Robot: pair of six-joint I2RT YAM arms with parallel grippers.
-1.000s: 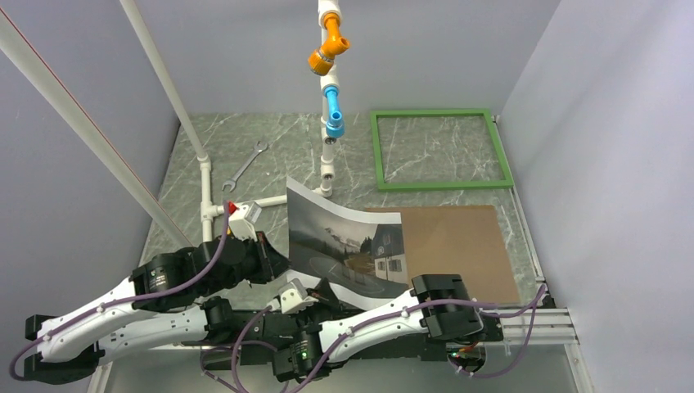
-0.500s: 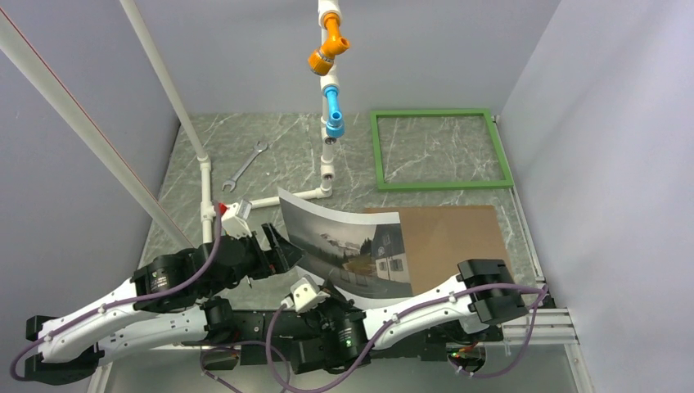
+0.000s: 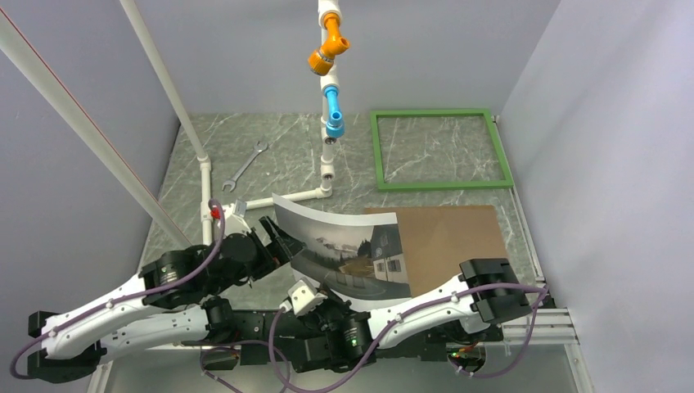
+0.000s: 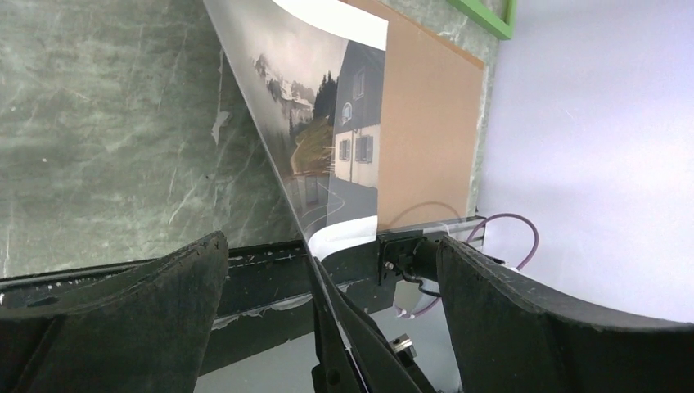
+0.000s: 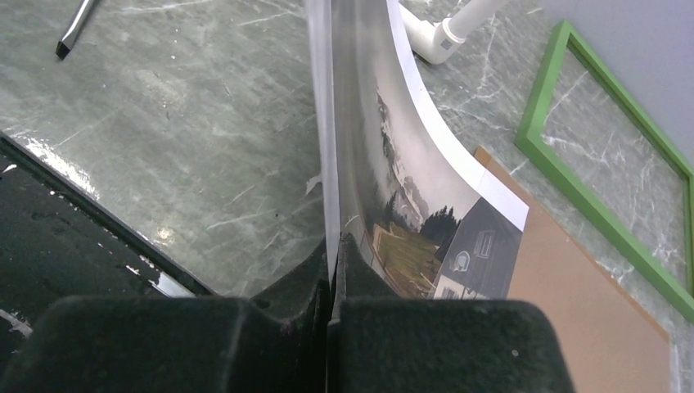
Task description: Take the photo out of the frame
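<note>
The photo [image 3: 344, 250], a curled print of a house and road with a white border, stands on edge above the table's near middle. My right gripper [image 3: 330, 288] is shut on its lower near edge; in the right wrist view the fingers [image 5: 331, 270] pinch the sheet [image 5: 385, 164]. My left gripper [image 3: 282, 246] is open just left of the photo's left edge, jaws wide on either side of the sheet [image 4: 327, 106] without touching it. The green frame [image 3: 446, 185] lies flat at the back right, apart from the photo, with bare table showing inside it.
A brown fibreboard backing panel [image 3: 450, 241] lies flat at the right, under the photo's right end. A wrench [image 3: 244, 168] lies at the back left. White pipes [image 3: 282, 198] run across the table, and a pipe with orange and blue fittings [image 3: 331, 98] rises in the middle.
My left gripper has opened and let go of the photo's left edge. The photo's far left corner has shifted a little to the left. The right arm's elbow has swung right, still gripping.
</note>
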